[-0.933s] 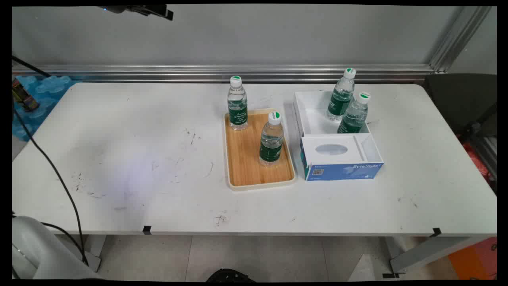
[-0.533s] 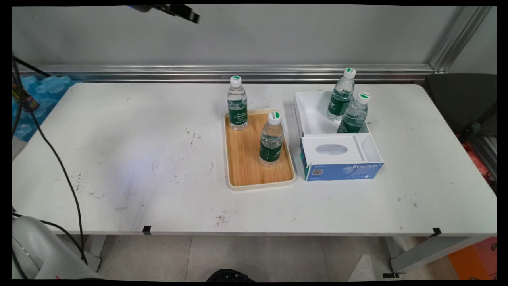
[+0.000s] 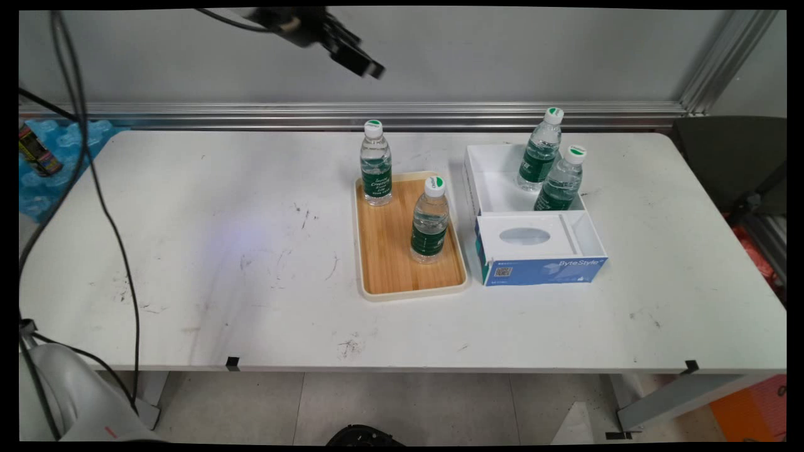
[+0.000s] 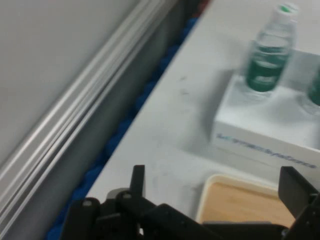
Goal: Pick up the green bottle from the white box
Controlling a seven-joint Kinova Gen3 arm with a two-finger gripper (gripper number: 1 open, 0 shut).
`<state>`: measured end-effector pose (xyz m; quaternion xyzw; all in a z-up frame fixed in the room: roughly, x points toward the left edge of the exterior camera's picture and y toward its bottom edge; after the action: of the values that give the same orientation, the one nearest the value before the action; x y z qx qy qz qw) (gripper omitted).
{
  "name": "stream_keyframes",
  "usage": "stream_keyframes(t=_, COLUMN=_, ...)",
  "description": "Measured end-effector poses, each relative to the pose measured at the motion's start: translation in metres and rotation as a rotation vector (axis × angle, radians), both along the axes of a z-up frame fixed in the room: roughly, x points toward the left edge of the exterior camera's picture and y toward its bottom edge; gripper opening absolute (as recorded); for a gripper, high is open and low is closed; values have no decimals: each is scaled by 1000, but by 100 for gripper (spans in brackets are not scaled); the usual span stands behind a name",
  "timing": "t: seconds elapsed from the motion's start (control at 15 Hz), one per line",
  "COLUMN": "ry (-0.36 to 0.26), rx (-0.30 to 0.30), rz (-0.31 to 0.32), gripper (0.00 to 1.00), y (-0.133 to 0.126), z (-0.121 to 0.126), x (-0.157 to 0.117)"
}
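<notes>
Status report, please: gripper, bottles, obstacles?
Gripper open, empty, high above the table's far side. Nearest: bottle at the wooden tray's far end. Nothing between them.

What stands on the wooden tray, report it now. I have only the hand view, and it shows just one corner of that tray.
Observer: Two water bottles stand upright on the wooden tray: the far bottle at its far left corner and the near bottle towards its right side.
Operator: Give me the gripper's place relative to them.
Observer: In the main view the gripper hangs high over the table, in front of the wall and clear of both bottles.
Operator: Now tell me what sits at the white box's near end.
Observer: A blue-fronted box lettered Byte Style lies against the white box there.
</notes>
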<state>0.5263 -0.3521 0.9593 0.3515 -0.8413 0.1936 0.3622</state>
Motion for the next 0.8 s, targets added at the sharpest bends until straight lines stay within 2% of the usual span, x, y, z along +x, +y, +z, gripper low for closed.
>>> stream_keyframes(t=0.4, ry=-25, rx=-4, rz=-225, gripper=100, y=-41, z=-32, x=-60)
stream_keyframes(t=0.8, ry=-16, rx=1, rz=-358, gripper=100, y=-86, z=-63, x=-108)
